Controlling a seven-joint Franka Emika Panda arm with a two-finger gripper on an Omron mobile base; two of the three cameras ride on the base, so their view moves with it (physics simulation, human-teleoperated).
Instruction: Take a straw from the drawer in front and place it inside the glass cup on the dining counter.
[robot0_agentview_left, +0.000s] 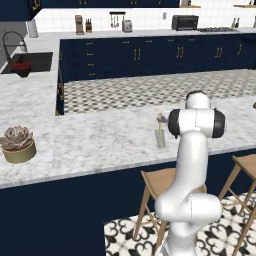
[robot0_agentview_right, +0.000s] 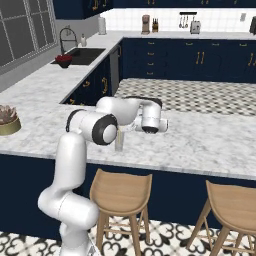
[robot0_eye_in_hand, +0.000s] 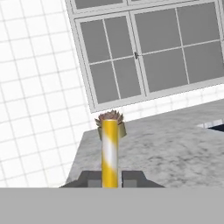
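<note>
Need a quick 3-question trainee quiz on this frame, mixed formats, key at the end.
1. True or false: in the hand view the gripper has its fingers closed on the straw.
2. Multiple choice: in the left base view, the glass cup stands on
A. the dining counter
B. a wooden stool
C. the floor
3. Fill in: at the left end of that counter sits a potted ____.

Key:
1. True. The straw rises from between the two fingertips.
2. A. The cup stands near the counter's front edge, above the stool.
3. succulent.
</note>
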